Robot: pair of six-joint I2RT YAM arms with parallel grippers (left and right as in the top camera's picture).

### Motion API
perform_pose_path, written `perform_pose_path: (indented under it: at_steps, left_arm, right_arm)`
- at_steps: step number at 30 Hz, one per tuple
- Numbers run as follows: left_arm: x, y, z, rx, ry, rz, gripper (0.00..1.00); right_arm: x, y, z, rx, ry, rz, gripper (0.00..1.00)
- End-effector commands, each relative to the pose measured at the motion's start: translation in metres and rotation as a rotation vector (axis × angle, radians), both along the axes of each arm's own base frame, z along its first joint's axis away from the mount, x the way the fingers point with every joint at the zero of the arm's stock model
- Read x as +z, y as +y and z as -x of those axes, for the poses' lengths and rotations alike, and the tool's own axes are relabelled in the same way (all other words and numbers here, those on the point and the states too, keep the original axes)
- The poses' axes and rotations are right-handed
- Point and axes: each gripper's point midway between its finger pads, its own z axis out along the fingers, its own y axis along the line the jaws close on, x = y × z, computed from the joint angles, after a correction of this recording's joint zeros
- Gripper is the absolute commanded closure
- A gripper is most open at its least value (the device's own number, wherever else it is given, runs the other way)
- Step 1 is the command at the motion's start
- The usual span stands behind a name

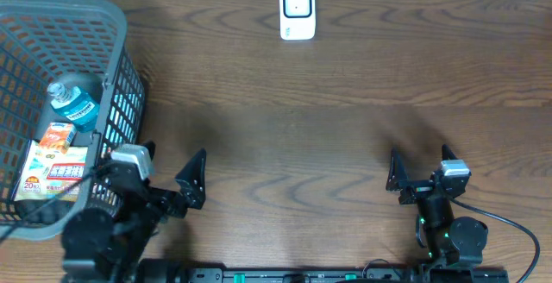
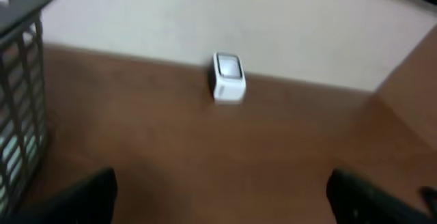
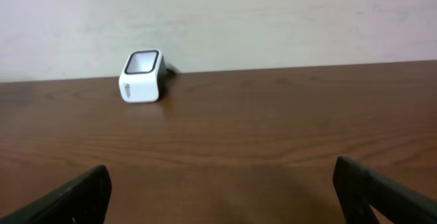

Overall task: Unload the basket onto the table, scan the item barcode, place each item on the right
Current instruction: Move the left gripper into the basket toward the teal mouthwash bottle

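Wooden table [image 1: 345,84], item basket [image 1: 86,7] just beside left pincer [image 1: 172,158], scanner [image 1: 297,11] far.

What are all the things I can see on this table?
table: one, brown wood, fills the view
basket: one, grey plastic mesh, left end of the table
bottle: one, blue with a clear cap, lying in the basket
small carton: one, orange and white, in the basket, next to the bottle
packet: one, white and orange with print, in the basket, nearest the robot
barcode scanner: one, white, middle of the far edge
left gripper: one, black, open and empty, near edge beside the basket
right gripper: one, black, open and empty, near edge on the right
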Motion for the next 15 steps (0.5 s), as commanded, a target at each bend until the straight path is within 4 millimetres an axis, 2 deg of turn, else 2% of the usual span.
perform_pose_path:
  at_steps: [1,3,9,11,15]
  left_arm:
    - [0.045,-0.021,0.015,-0.123,0.001,0.053,0.02]
    - [0.059,-0.035,0.024,-0.216,0.004,0.071,0.02]
    - [0.08,-0.038,0.023,-0.24,-0.069,0.073,0.02]
    - [0.094,-0.032,0.018,-0.192,-0.106,0.092,0.02]
    - [0.125,0.004,-0.006,0.049,-0.117,0.119,0.02]
  right_arm:
    - [-0.002,-0.002,0.0,-0.009,0.005,0.009,0.01]
    - [-0.002,-0.002,0.0,-0.009,0.005,0.009,0.01]
    - [-0.002,-0.002,0.0,-0.009,0.005,0.009,0.01]
    - [-0.002,-0.002,0.0,-0.009,0.005,0.009,0.01]
    - [-0.002,-0.002,0.0,-0.009,0.005,0.009,0.01]
